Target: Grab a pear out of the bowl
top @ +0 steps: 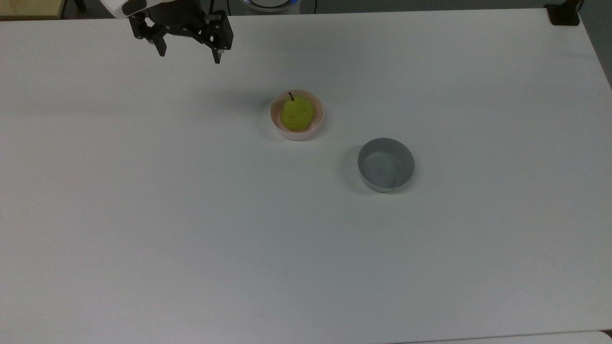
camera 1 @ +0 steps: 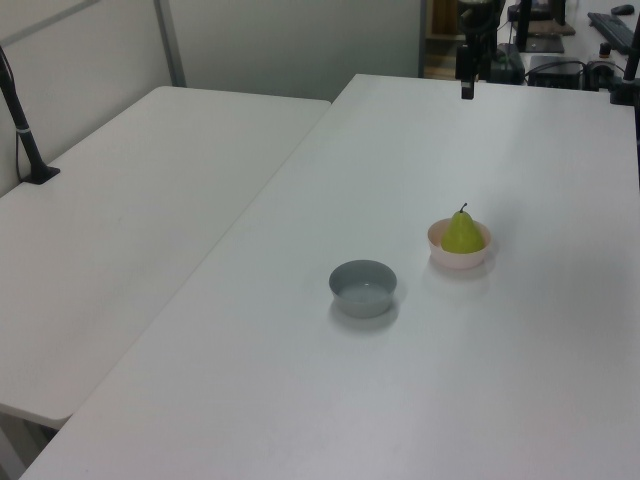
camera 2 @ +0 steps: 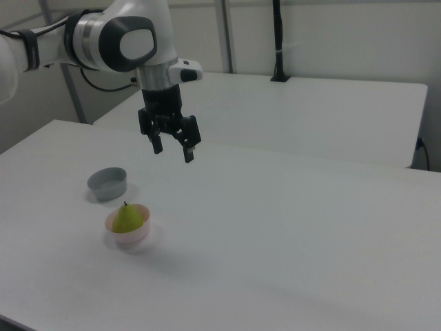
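Pear (top: 296,113) sits inside pink bowl (top: 319,120) on white table (top: 191,239), dark stem up. Yellow-green body fills most of bowl, nothing touching it from above. Grey bowl (top: 386,164) stands near pink bowl, apart from it, toward the top view's lower right. Gripper (top: 190,53) hangs in air above table, well apart from pear, toward the top view's upper left. Jaws spread wide, fingers (camera 2: 187,153) pointing down, nothing held between them. In right view, gripper (camera 2: 172,152) is higher than both bowls.
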Robot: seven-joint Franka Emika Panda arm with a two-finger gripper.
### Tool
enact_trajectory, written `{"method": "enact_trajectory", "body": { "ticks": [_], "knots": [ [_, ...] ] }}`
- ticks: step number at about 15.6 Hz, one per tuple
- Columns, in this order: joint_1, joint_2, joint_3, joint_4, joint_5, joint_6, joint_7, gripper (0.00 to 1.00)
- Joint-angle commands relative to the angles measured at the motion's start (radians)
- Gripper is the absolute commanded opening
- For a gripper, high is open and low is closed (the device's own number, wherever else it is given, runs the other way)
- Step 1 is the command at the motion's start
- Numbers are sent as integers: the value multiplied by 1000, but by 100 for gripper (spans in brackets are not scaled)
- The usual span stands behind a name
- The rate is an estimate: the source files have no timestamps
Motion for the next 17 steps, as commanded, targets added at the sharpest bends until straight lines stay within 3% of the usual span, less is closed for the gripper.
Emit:
{"method": "enact_trajectory", "body": {
  "ticks": [1, 11, 13, 17],
  "knots": [
    [-2, -26, -8, 1, 7, -21, 5, 100],
    [19, -22, -22, 1, 9, -18, 5, 100],
    [73, -19, -49, 3, 16, -10, 7, 100],
    [204, -14, -53, 3, 18, -13, 7, 100]
  ]
}}
